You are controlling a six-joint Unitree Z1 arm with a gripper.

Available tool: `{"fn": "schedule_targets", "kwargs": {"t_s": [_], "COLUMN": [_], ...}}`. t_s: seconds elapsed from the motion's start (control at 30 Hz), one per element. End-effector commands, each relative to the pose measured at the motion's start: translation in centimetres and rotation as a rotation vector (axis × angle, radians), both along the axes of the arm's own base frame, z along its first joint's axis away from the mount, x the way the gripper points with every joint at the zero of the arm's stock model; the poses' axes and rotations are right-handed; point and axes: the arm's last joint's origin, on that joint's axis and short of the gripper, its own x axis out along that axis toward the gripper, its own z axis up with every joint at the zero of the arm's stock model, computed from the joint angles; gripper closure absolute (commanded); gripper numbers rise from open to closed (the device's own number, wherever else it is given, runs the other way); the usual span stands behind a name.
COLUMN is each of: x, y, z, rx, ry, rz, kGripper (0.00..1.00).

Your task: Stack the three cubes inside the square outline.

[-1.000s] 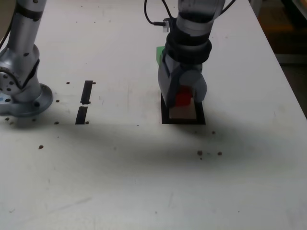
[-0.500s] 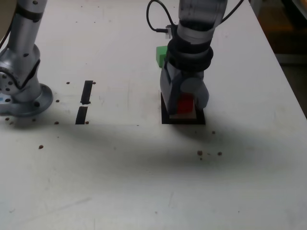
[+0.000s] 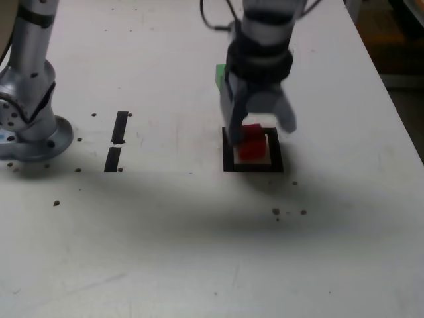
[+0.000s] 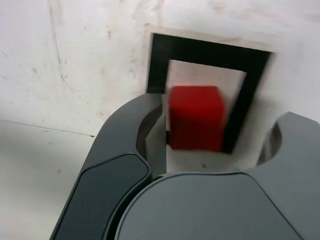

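A red cube point(image 3: 252, 143) sits inside the square outline point(image 3: 252, 167) of black tape, slightly toward its left side in the exterior view. My gripper point(image 3: 260, 131) hangs just above it, open, with one finger on each side of the cube and not gripping it. In the wrist view the red cube point(image 4: 196, 117) is a little blurred and lies between the dark fingers point(image 4: 150, 131), on the white interior of the square outline point(image 4: 210, 52). A green cube point(image 3: 221, 75) stands on the table behind the arm, partly hidden by it.
The arm's grey base point(image 3: 30, 129) stands at the exterior view's left. Two short black tape strips point(image 3: 119, 127) point(image 3: 112, 159) lie between the base and the outline. Dark specks point(image 3: 276, 212) dot the white table. The table's edge point(image 3: 397, 112) runs down the right.
The jaws have opened and let go of the red cube, which now rests in the outline. The gripper has lifted a little.
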Motion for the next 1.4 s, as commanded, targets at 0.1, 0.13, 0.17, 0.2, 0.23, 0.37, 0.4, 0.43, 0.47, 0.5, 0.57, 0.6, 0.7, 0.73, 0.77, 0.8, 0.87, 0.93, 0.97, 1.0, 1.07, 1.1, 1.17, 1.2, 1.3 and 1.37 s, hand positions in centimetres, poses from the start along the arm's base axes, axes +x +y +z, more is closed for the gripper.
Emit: {"fn": "schedule_targets", "kwargs": {"t_s": [0.1,0.13,0.17,0.2,0.23,0.37,0.4,0.43,0.47,0.5,0.57,0.6,0.7,0.73,0.77,0.8,0.87,0.93,0.97,1.0,1.07,1.1,1.17,1.2,1.3,1.37], "x": [-0.7,-1.1,-1.5,-1.9,-2.4,-3.6,-3.7,-3.6,-3.4,-3.0,-2.1,-1.6,-0.8,-0.7,-0.7,-0.8,-1.1,-1.4,-1.5,-1.6,-1.7,-1.7,-1.7,-1.6,-1.4,-1.3], "y": [3.7,5.0,6.4,7.9,10.0,16.1,17.3,18.3,19.2,19.8,20.7,21.0,21.3,21.3,21.2,21.0,20.1,19.3,19.0,18.7,18.4,18.4,18.3,18.3,18.3,18.2], "z": [3.7,4.4,5.0,5.5,6.0,6.0,5.8,5.6,5.4,5.1,4.3,3.9,2.8,2.4,2.0,1.7,1.2,1.1,1.0,0.9,0.6,0.4,0.0,-0.2,-1.0,-1.4], "rx": [0.066,0.084,0.1,0.113,0.126,0.153,0.162,0.171,0.181,0.191,0.205,0.214,0.248,0.26,0.271,0.281,0.3,0.306,0.309,0.31,0.308,0.307,0.307,0.307,0.306,0.303], "ry": [-0.019,-0.013,-0.004,0.008,0.026,0.097,0.115,0.134,0.152,0.169,0.191,0.196,0.198,0.195,0.193,0.19,0.175,0.167,0.165,0.164,0.166,0.167,0.167,0.166,0.169,0.172], "rz": [-0.157,-0.192,-0.227,-0.26,-0.298,-0.381,-0.396,-0.413,-0.432,-0.452,-0.493,-0.511,-0.542,-0.546,-0.549,-0.553,-0.573,-0.598,-0.612,-0.625,-0.645,-0.649,-0.657,-0.66,-0.67,-0.679], "kGripper": [0.0,0.0,0.0,0.0,0.0,0.0,0.0,0.0,0.0,0.0,0.0,0.0,0.0,0.0,0.0,0.01,0.02,0.02,0.03,0.03,0.04,0.05,0.06,0.06,0.06,0.05]}}
